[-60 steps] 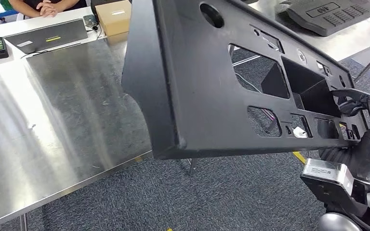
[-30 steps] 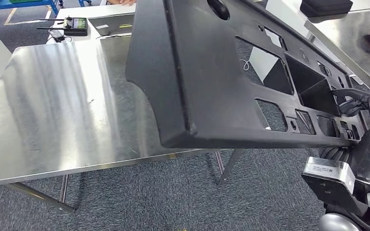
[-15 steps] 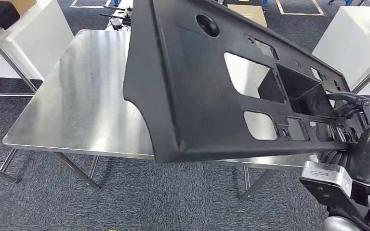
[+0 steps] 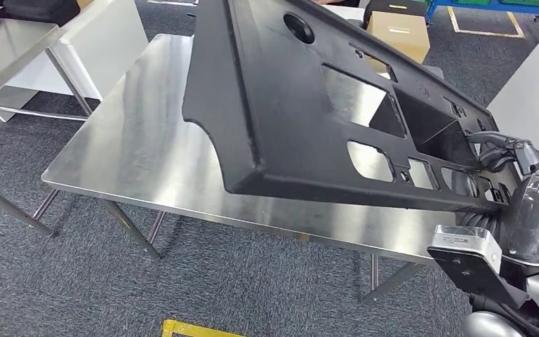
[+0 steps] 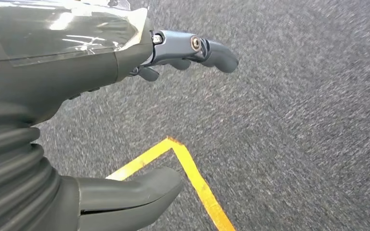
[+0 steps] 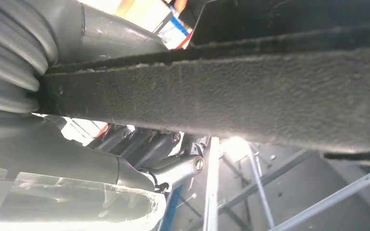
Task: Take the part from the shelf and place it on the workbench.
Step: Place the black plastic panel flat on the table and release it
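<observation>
A large black moulded panel with several cut-outs and a round hole hangs tilted above the steel workbench. My right hand grips its near right end. In the right wrist view the panel's rough black edge runs across the picture, with the dark fingers curled under it. My left hand hangs over grey carpet with nothing in it, thumb and fingers apart.
A cardboard box stands beyond the workbench. A second steel table and white panels stand at the left. A yellow floor line runs near my feet, over grey carpet.
The camera has turned, so the whole scene has shifted: the workbench now lies square under the panel, with its front edge and legs in sight. The panel stays in my right hand.
</observation>
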{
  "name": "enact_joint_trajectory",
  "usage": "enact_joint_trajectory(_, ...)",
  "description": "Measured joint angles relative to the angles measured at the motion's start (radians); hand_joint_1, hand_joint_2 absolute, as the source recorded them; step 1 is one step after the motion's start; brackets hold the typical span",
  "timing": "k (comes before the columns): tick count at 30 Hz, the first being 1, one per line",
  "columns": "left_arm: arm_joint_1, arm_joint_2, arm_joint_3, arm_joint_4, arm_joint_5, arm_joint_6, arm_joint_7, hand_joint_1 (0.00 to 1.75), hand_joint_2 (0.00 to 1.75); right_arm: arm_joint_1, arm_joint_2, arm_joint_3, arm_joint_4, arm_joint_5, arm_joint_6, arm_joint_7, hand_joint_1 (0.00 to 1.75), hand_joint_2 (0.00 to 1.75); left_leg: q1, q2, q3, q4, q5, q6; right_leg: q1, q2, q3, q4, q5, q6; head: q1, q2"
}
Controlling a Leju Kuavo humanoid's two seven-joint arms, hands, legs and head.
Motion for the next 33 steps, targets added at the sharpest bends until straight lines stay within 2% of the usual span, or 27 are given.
enact_joint_trajectory(1,-0.002,0.000,0.001,0.000,-0.002,0.000,-0.001,0.00,1.75,-0.001,0.000,0.000,0.002,0.000,0.002,0.001,1.75,1.75,-0.003,-0.001,0.002,-0.010,-0.001,0.004,0.003,-0.010,0.002,-0.001,-0.001,0.004,0.001,0.000)
enact_joint_trajectory(3,-0.003,0.000,0.002,0.002,-0.004,0.001,-0.003,0.00,1.75,-0.004,0.000,0.000,0.005,0.000,0.005,0.002,1.75,1.75,-0.003,-0.026,0.000,-0.016,0.006,0.016,0.004,-0.026,0.006,-0.002,-0.004,0.013,0.002,0.000)
enact_joint_trajectory(4,-0.003,0.000,0.002,0.002,-0.004,0.002,-0.004,0.00,1.75,-0.004,0.001,0.000,0.006,0.001,0.005,0.003,1.75,1.75,-0.002,-0.037,0.002,-0.021,0.010,0.023,0.002,-0.015,0.004,0.007,-0.012,0.017,0.002,0.000)
enact_joint_trajectory(5,-0.004,0.001,0.003,0.002,-0.004,0.002,-0.005,0.00,1.75,-0.004,0.000,-0.001,0.007,0.001,0.006,0.003,1.75,1.75,0.002,-0.049,0.004,-0.026,0.016,0.030,0.000,0.012,-0.008,0.036,-0.029,0.017,0.003,0.000)
enact_joint_trajectory(7,-0.006,0.001,0.003,0.002,-0.005,0.002,-0.006,0.00,1.75,-0.003,-0.001,-0.002,0.011,0.001,0.006,0.004,1.75,1.75,0.005,-0.072,0.002,-0.030,0.022,0.039,-0.004,0.077,-0.061,0.152,-0.084,0.014,0.005,0.000)
enact_joint_trajectory(8,-0.007,0.002,0.004,0.003,-0.006,0.002,-0.006,0.00,1.75,-0.001,-0.001,-0.002,0.013,0.001,0.006,0.004,1.75,1.75,0.005,-0.086,0.000,-0.030,0.024,0.040,-0.006,0.096,-0.095,0.221,-0.109,0.013,0.006,0.000)
enact_joint_trajectory(9,-0.007,0.002,0.004,0.003,-0.006,0.002,-0.006,0.00,1.75,0.000,-0.001,-0.002,0.016,0.001,0.006,0.004,1.75,1.75,0.004,-0.100,-0.002,-0.030,0.025,0.041,-0.007,0.102,-0.120,0.269,-0.122,0.016,0.006,0.000)
enact_joint_trajectory(10,-0.007,0.002,0.005,0.003,-0.006,0.002,-0.007,0.00,1.75,0.001,-0.001,-0.002,0.019,0.002,0.007,0.005,1.75,1.75,0.005,-0.112,-0.003,-0.029,0.026,0.040,-0.009,0.104,-0.128,0.281,-0.119,0.022,0.006,0.000)
enact_joint_trajectory(11,-0.007,0.002,0.006,0.004,-0.007,0.002,-0.009,0.00,1.75,0.002,-0.002,-0.002,0.021,0.004,0.010,0.007,1.75,1.75,0.005,-0.123,-0.003,-0.029,0.027,0.039,-0.011,0.105,-0.116,0.251,-0.100,0.032,0.006,0.000)
enact_joint_trajectory(13,-0.007,0.002,0.009,0.006,-0.009,0.002,-0.013,0.00,1.75,0.001,-0.002,-0.004,0.024,0.013,0.014,0.011,1.75,1.75,0.005,-0.140,-0.001,-0.028,0.028,0.034,-0.017,0.109,-0.055,0.112,-0.039,0.051,0.007,0.000)
enact_joint_trajectory(14,-0.007,0.003,0.010,0.007,-0.010,0.002,-0.014,0.00,1.75,0.001,-0.003,-0.006,0.025,0.017,0.015,0.012,1.75,1.75,0.004,-0.147,-0.001,-0.026,0.028,0.030,-0.019,0.113,-0.030,0.051,-0.016,0.053,0.007,0.000)
enact_joint_trajectory(15,-0.007,0.004,0.011,0.008,-0.011,0.002,-0.015,0.00,1.75,0.000,-0.003,-0.007,0.027,0.020,0.016,0.012,1.75,1.75,0.002,-0.152,-0.004,-0.024,0.026,0.027,-0.021,0.116,-0.014,0.012,-0.001,0.050,0.007,0.000)
enact_joint_trajectory(16,-0.007,0.005,0.012,0.009,-0.012,0.002,-0.016,0.00,1.75,0.000,-0.002,-0.008,0.029,0.020,0.015,0.013,1.75,1.75,0.000,-0.153,-0.006,-0.022,0.026,0.029,-0.022,0.119,-0.010,-0.003,0.004,0.044,0.006,0.000)
enact_joint_trajectory(19,-0.007,0.007,0.012,0.013,-0.013,0.001,-0.018,0.00,1.75,0.000,0.000,-0.013,0.033,0.019,0.014,0.013,1.75,1.75,-0.001,-0.150,-0.009,-0.022,0.028,0.044,-0.018,0.121,-0.009,-0.004,0.010,0.033,0.006,0.000)
enact_joint_trajectory(22,-0.011,0.007,0.012,0.019,-0.015,0.000,-0.021,0.00,1.75,0.000,0.000,-0.016,0.038,0.016,0.011,0.009,1.75,1.75,0.002,-0.147,-0.006,-0.027,0.030,0.041,-0.014,0.122,-0.010,-0.004,0.012,0.029,0.006,0.000)
enact_joint_trajectory(25,-0.016,0.009,0.012,0.027,-0.022,0.002,-0.023,0.00,1.75,-0.003,0.000,-0.019,0.046,0.012,0.006,0.004,1.75,1.75,0.004,-0.146,-0.004,-0.032,0.033,0.034,-0.010,0.123,-0.010,-0.003,0.012,0.028,0.006,0.000)
enact_joint_trajectory(30,-0.021,0.013,0.012,0.047,-0.033,0.009,-0.023,0.00,1.75,-0.012,-0.002,-0.031,0.063,0.006,0.001,0.010,1.75,1.75,0.007,-0.145,-0.004,-0.035,0.034,0.011,-0.007,0.123,-0.013,-0.003,0.011,0.020,0.006,0.000)
enact_joint_trajectory(33,-0.025,0.017,0.012,0.062,-0.033,0.013,-0.022,0.00,1.75,-0.016,-0.008,-0.052,0.088,0.009,0.002,0.036,1.75,1.75,0.007,-0.145,-0.004,-0.035,0.034,0.005,-0.007,0.123,-0.015,-0.003,0.011,0.019,0.006,0.000)
